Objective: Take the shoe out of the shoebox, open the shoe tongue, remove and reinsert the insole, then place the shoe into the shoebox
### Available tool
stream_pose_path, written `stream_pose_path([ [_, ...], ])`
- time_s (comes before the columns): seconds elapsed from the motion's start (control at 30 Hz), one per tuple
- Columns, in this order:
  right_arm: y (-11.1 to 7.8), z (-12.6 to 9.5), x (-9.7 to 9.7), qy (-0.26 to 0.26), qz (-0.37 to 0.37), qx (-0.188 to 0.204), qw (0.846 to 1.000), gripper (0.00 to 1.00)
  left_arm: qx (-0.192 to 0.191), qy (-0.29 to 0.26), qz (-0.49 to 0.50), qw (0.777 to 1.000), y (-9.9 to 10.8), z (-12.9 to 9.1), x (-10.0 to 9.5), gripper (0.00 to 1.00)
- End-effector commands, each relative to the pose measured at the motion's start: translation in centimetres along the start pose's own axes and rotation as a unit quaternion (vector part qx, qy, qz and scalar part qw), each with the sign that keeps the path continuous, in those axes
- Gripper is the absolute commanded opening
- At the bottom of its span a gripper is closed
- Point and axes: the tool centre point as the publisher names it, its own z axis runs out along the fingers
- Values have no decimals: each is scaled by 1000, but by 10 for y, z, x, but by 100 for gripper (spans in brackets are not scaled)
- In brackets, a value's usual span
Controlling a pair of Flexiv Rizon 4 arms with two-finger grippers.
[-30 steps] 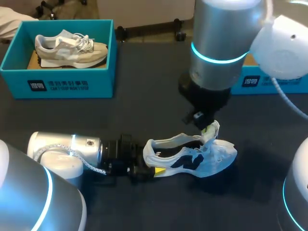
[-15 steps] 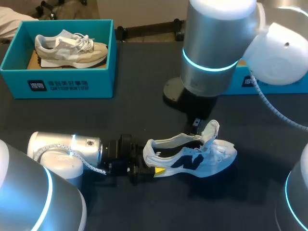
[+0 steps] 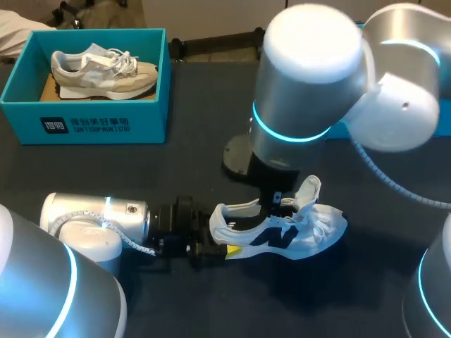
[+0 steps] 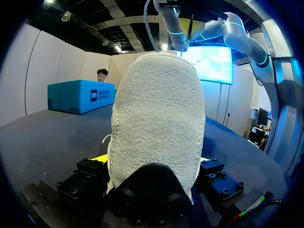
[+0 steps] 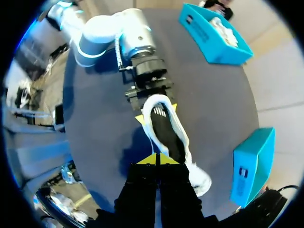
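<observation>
A white shoe [image 3: 299, 236] with a dark side mark lies on its sole on the black table [image 3: 211, 155], its tongue [image 3: 310, 190] standing up. My left gripper [image 3: 227, 244] comes in low from the left, its fingers against both sides of the heel. That heel [image 4: 156, 118] fills the left wrist view. My right gripper [image 5: 156, 159] hangs shut and empty just above the shoe's opening [image 5: 167, 130]. From the head camera, the right arm's wrist hides most of it.
A teal shoebox [image 3: 84, 123] stands at the back left with a beige shoe [image 3: 106, 70] inside. A second teal box [image 5: 249, 171] sits at the back right, mostly behind my right arm.
My right arm has swung left and its shut gripper has gone from the raised tongue to above the shoe's opening. Shoe and left gripper have not moved.
</observation>
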Motion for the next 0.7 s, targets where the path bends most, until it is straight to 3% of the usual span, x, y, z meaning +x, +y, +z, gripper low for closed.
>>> stream_pose_path([
  [0.03,13,17,1,-1,-19,-1,1000,0,-2,1,-1,1000,7,-3,-1,0],
  [0.3,13,17,1,-1,-19,-1,1000,0,-2,1,-1,1000,7,-3,-1,0],
  [0.43,28,39,-8,-4,-41,32,999,0,-2,1,-1,1000,7,-3,-1,0],
  [0.7,27,71,-21,-6,-41,17,999,0,-2,1,-1,1000,7,-3,-1,0],
])
